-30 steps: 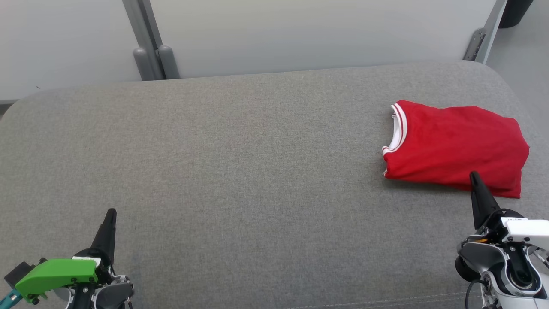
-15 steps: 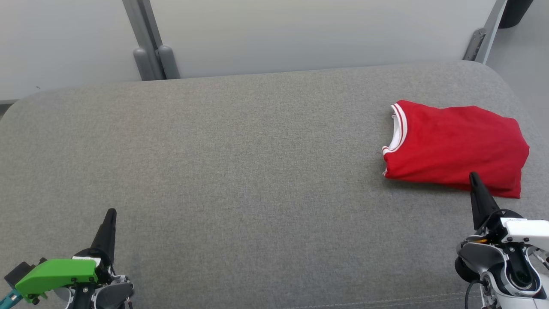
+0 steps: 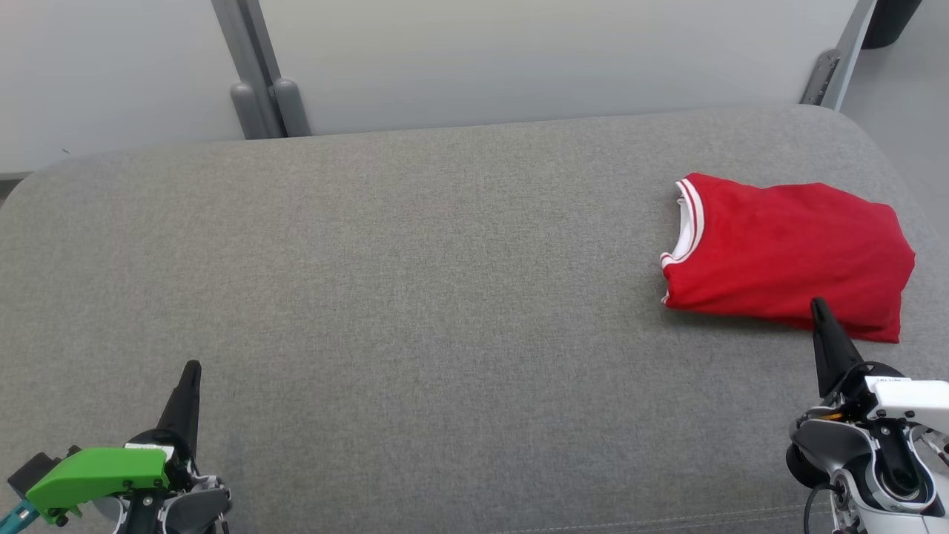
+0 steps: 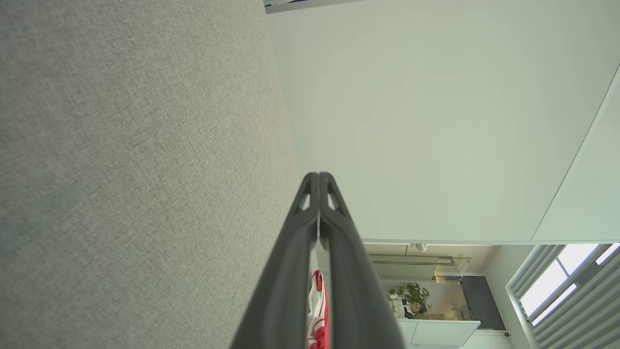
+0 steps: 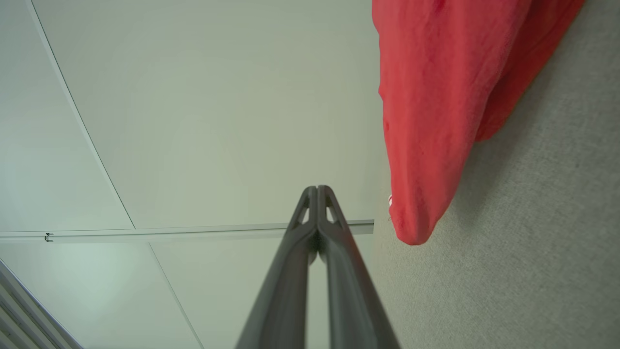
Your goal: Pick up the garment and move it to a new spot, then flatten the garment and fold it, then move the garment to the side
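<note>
Garment [image 3: 789, 252] folded at right of grey cushion [image 3: 445, 297]; left gripper [image 3: 191, 368], right gripper [image 3: 818, 305] clenched empty; withdraw without snagging near hem.

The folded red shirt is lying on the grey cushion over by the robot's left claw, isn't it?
Not quite. The folded red shirt is lying on the grey cushion over by the robot's right claw, not the left claw, which is far across on the other side. The head view shows it.
</note>
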